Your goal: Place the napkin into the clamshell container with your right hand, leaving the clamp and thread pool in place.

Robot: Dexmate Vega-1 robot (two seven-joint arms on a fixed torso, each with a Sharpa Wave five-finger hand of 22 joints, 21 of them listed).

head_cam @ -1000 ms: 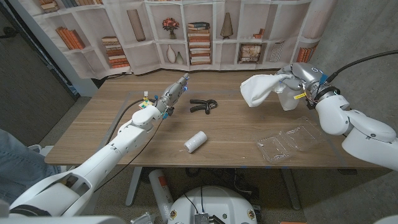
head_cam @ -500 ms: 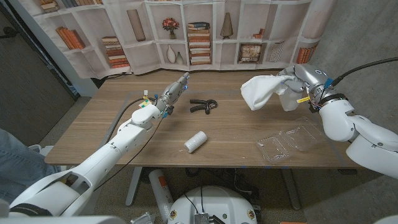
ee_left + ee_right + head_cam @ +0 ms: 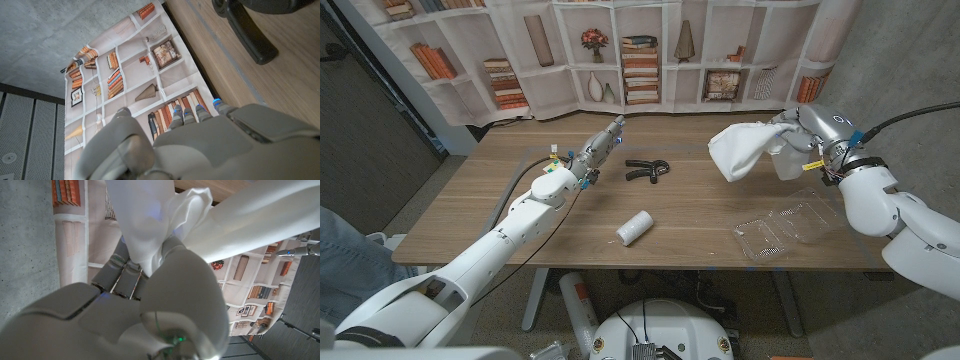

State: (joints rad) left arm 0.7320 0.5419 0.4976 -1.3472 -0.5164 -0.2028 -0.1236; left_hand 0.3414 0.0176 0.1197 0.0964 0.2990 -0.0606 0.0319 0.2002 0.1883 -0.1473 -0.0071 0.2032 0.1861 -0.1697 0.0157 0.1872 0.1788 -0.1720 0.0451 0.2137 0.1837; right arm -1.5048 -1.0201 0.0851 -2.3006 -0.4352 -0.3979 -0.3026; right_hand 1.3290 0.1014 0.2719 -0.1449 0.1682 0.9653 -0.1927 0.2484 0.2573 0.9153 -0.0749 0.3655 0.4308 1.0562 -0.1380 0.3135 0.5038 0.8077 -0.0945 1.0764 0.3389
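Your right hand (image 3: 798, 128) grips the napkin (image 3: 740, 150) aloft near the table's (image 3: 500, 200) right far corner; the wrist view shows cloth bunched between its fingers (image 3: 125, 275). The open container (image 3: 785, 230) sits at the near edge.

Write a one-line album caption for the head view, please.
Right hand lifts a white napkin above the table, open clamshell container waiting nearby.

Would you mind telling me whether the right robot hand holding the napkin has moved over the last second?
Yes, slightly. The right robot hand with the napkin has drifted toward the robot's right, away from the clamp lying on the table.
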